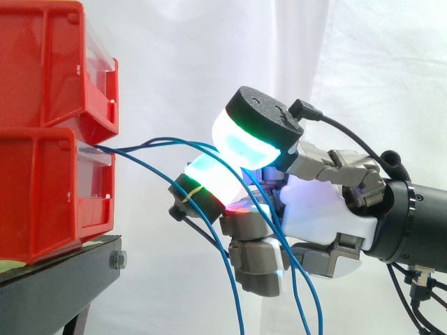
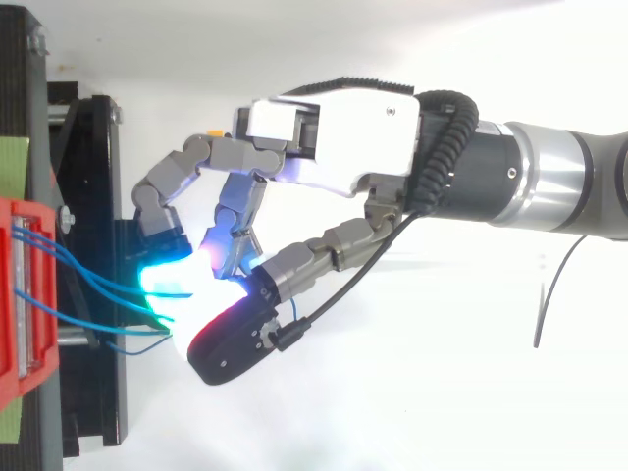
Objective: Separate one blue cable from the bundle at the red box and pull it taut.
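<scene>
Several thin blue cables [image 1: 160,141] come out between the two stacked red bins [image 1: 42,188] and run right to my hand [image 1: 321,209]. The hand's fingers are curled, and two glowing pads [image 1: 251,143] meet with a blue cable passing between them, a short way right of the bins. That cable arcs gently from the bin to the pads. Another cable slopes down below the hand, and loose ends [image 1: 302,300] hang under the palm. From above, the hand [image 2: 334,137] reaches left and the cables [image 2: 98,285] fan from the red bin [image 2: 22,294] to the pads [image 2: 169,280].
The bins stand on a black stand [image 1: 56,286] with a bolt at its front edge. A white curtain hangs behind. Open space lies to the right of and below the bins, where the arm comes in.
</scene>
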Robot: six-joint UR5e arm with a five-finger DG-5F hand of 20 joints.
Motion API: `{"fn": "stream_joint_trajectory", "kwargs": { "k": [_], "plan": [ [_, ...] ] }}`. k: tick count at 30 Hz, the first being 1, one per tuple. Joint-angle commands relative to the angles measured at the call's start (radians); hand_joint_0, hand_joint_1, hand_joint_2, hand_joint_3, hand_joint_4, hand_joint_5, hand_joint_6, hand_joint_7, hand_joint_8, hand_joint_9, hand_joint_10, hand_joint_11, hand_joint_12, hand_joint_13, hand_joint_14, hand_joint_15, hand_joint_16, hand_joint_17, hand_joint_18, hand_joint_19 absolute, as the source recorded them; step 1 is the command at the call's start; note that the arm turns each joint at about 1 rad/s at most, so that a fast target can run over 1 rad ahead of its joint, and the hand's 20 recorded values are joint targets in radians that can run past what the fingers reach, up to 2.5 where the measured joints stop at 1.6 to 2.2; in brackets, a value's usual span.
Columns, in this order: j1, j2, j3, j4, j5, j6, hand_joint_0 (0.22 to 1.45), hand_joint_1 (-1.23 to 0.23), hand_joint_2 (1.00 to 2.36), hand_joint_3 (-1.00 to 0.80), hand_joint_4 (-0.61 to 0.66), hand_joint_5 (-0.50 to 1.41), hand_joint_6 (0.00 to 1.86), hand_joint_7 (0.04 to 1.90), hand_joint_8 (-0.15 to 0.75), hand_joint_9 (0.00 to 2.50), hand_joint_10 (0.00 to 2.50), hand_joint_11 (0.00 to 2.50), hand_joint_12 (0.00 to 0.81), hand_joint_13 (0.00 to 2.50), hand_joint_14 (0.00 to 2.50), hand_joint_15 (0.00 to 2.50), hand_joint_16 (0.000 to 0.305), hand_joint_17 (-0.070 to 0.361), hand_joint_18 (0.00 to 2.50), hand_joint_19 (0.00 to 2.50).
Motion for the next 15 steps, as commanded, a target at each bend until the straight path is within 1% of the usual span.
{"fn": "stream_joint_trajectory", "kwargs": {
  "k": [1, 2, 4, 7, 8, 9, 10, 11, 12, 14, 15],
  "plan": [
    [0.000, 0.001, 0.009, -0.007, 0.000, -0.003, 0.66, -0.84, 1.02, -0.13, -0.03, -0.11, 0.92, 1.20, 0.432, 1.16, 0.02, 0.85, 0.447, 1.28, 0.02, 0.75, 0.065, 0.147, 1.27, 0.86],
    [0.000, 0.001, 0.010, -0.010, 0.000, -0.005, 0.66, -0.84, 1.02, -0.13, -0.03, -0.11, 0.91, 1.20, 0.432, 1.13, 0.02, 0.77, 0.442, 1.28, 0.03, 0.72, 0.065, 0.146, 1.27, 0.86],
    [0.000, 0.001, 0.016, -0.025, 0.000, -0.014, 0.66, -0.84, 1.02, -0.13, -0.02, -0.11, 0.91, 1.21, 0.433, 1.12, 0.02, 0.72, 0.437, 1.27, 0.02, 0.69, 0.065, 0.146, 1.27, 0.85],
    [0.000, 0.018, 0.018, -0.050, -0.003, -0.023, 0.66, -0.85, 1.02, -0.13, -0.01, -0.11, 0.91, 1.21, 0.439, 1.09, 0.02, 0.70, 0.443, 1.26, 0.02, 0.68, 0.065, 0.147, 1.27, 0.84],
    [-0.002, 0.046, 0.018, -0.120, -0.003, -0.032, 0.66, -0.85, 1.02, -0.13, -0.01, -0.10, 0.91, 1.21, 0.438, 1.08, 0.02, 0.67, 0.444, 1.25, 0.02, 0.67, 0.065, 0.147, 1.27, 0.83],
    [-0.002, 0.056, 0.016, -0.155, -0.005, -0.037, 0.66, -0.85, 1.02, -0.13, -0.01, -0.10, 0.91, 1.22, 0.441, 1.06, 0.02, 0.67, 0.451, 1.24, 0.02, 0.66, 0.065, 0.146, 1.26, 0.82],
    [-0.003, 0.061, 0.016, -0.175, -0.007, -0.038, 0.66, -0.85, 1.02, -0.13, -0.01, -0.10, 0.91, 1.22, 0.443, 1.06, 0.02, 0.68, 0.451, 1.23, 0.02, 0.66, 0.065, 0.146, 1.26, 0.80],
    [-0.003, 0.070, 0.016, -0.206, -0.016, -0.043, 0.66, -0.85, 1.02, -0.13, 0.00, -0.10, 0.91, 1.22, 0.440, 1.04, 0.02, 0.67, 0.451, 1.22, 0.02, 0.65, 0.063, 0.142, 1.26, 0.77],
    [-0.005, 0.079, 0.016, -0.254, -0.030, -0.049, 0.66, -0.85, 1.02, -0.13, 0.00, -0.10, 0.91, 1.22, 0.442, 1.03, 0.02, 0.66, 0.445, 1.21, 0.02, 0.64, 0.061, 0.138, 1.24, 0.75],
    [-0.003, 0.084, 0.016, -0.295, -0.042, -0.054, 0.66, -0.85, 1.02, -0.13, 0.00, -0.10, 0.91, 1.23, 0.445, 1.01, 0.02, 0.66, 0.434, 1.19, 0.02, 0.60, 0.059, 0.133, 1.22, 0.71],
    [-0.005, 0.093, 0.016, -0.324, -0.045, -0.054, 0.66, -0.85, 1.02, -0.14, 0.00, -0.10, 0.91, 1.24, 0.444, 1.00, 0.02, 0.67, 0.431, 1.18, 0.02, 0.59, 0.058, 0.130, 1.21, 0.69]
  ]
}}
